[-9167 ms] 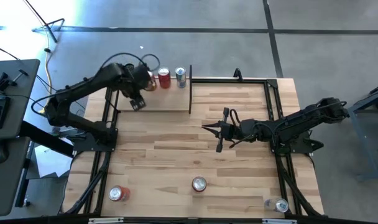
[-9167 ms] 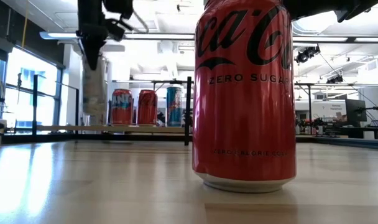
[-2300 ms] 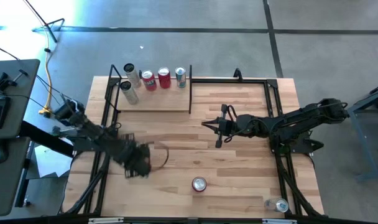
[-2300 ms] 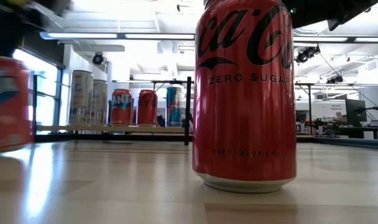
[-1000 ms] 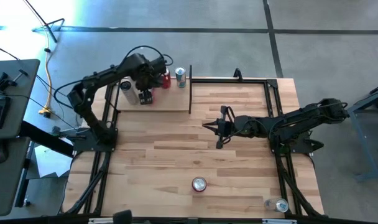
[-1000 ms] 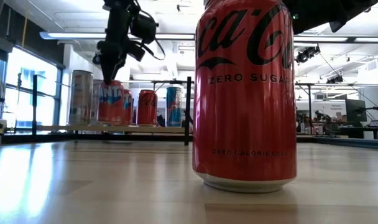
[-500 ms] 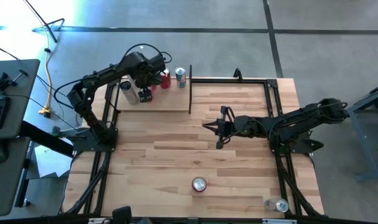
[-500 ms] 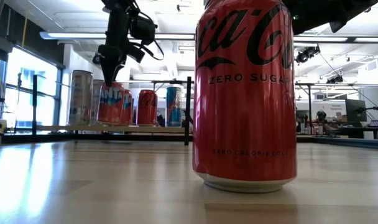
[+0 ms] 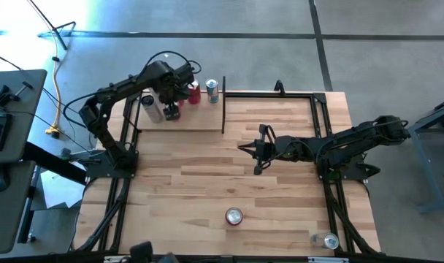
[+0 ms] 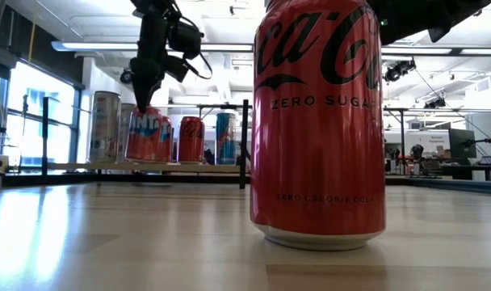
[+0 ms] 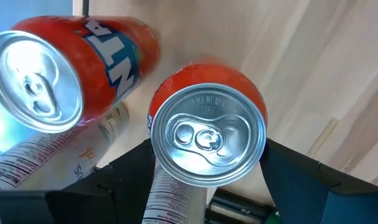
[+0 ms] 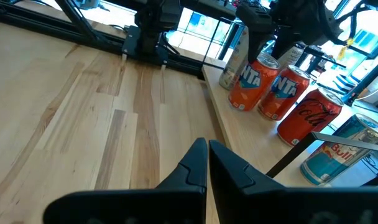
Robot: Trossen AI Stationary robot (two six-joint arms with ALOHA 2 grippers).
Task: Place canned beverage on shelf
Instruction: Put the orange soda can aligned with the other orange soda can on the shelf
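Fanta can (image 10: pixel 148 136) — lettering "NTA" — on shelf (image 10: pixel 148 167).

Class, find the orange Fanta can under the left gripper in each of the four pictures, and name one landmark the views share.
High view: mostly hidden under the left gripper, on the shelf.
Low view: orange Fanta can, left of centre, on the shelf.
Left wrist view: centre, seen from above.
Right wrist view: upper right, leftmost orange can.
Shared landmark: tall pale can beside it.
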